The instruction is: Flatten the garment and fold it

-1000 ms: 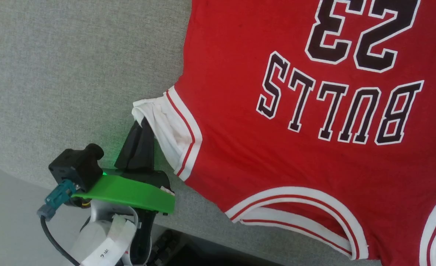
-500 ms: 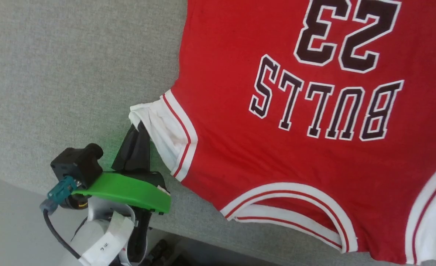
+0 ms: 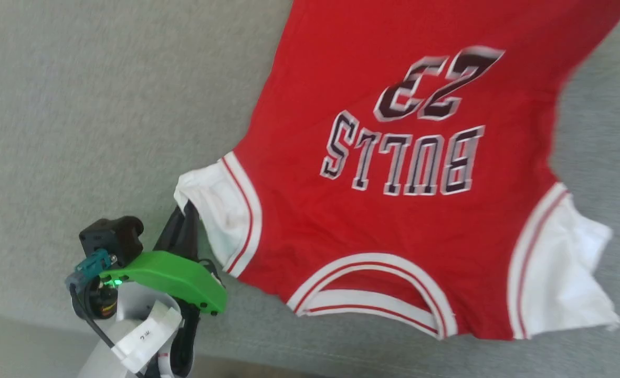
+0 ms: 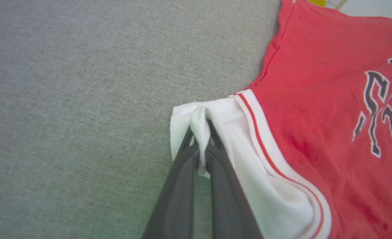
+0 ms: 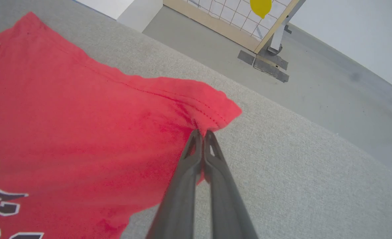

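Jaws clamped both ends, left gripper (image 4: 201, 132) on the white sleeve (image 4: 239, 142), right gripper (image 5: 202, 132) barely on a hem corner (image 5: 220, 111), shirt (image 3: 393, 226) spread on grey cloth (image 3: 105, 105); I fear a tug slips it.

Bright, even, diffuse light all round; shadows soft and faint. Head view is motion-blurred, worst at the right: the garment (image 3: 393, 220) has smeared lettering (image 3: 404, 163) and a ghosted right sleeve edge. Wrist views are sharper, with red washed toward pink and the white sleeve (image 4: 249, 159) near blown out. A green glow tints the grey surface (image 4: 129, 205) at the near bottom of the left wrist view. Wide-angle bending curves the far floor (image 5: 332, 83) in the right wrist view.
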`<state>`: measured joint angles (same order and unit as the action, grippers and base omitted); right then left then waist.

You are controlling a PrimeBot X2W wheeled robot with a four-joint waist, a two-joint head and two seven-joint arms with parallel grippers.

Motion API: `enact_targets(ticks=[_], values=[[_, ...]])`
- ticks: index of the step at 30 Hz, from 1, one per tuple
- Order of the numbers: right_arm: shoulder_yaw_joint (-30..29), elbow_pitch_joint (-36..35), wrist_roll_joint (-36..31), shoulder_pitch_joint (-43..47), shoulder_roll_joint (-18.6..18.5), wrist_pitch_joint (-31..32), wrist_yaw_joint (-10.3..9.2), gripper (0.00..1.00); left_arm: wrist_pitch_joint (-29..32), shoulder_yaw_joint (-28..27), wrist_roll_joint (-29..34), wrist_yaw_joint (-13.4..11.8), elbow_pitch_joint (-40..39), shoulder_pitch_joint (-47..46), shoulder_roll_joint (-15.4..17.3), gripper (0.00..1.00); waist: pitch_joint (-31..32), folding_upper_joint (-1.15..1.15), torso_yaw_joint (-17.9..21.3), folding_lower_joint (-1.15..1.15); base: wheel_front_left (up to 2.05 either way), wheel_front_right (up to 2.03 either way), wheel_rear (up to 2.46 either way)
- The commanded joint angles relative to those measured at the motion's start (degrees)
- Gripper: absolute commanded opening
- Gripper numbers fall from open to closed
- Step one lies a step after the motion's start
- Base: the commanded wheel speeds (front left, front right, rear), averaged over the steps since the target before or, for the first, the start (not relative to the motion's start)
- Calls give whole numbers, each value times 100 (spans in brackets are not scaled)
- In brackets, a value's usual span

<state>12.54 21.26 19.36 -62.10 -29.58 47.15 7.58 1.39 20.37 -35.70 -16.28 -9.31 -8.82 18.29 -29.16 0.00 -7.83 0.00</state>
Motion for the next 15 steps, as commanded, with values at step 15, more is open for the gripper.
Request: enact_targets(ticks=[15], values=[[-576, -1643, 714, 4910, 593, -53, -9, 0, 99, -148, -381, -76, 316, 586, 143, 0, 1737, 0, 1262, 0, 0, 0, 0]])
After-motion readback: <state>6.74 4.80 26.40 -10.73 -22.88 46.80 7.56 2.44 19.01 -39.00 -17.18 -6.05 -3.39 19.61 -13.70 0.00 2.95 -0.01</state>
